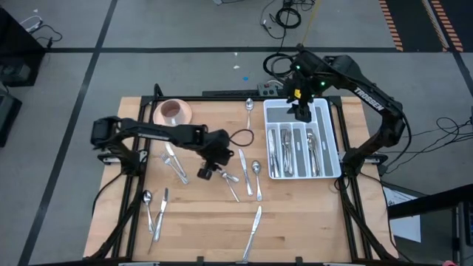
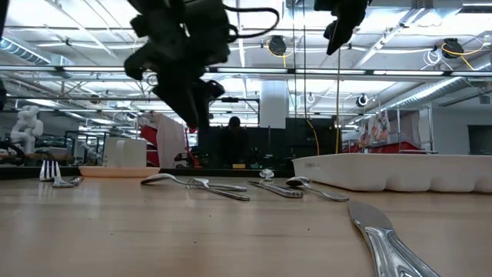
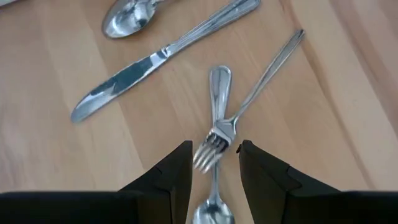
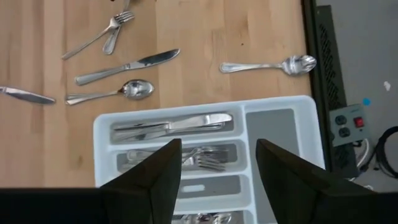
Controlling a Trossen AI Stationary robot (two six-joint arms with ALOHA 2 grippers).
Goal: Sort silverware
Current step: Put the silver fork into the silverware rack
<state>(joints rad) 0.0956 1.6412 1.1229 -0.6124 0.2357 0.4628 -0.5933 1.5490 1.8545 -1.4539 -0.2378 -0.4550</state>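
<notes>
Wooden table, left gripper spread over crossed fork, right gripper spread above tray

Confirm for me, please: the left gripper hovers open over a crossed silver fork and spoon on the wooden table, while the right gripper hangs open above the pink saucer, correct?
Not quite. The right gripper hangs open above the white compartmented plastic tray, not the pink saucer, as the high and right wrist views show. The rest holds: the left gripper hovers open over the crossed silver fork and spoon on the wooden table.

Shiny silverware scattered flat on the wooden tabletop, a fork crossing a spoon, more sorted in tray slots
</notes>
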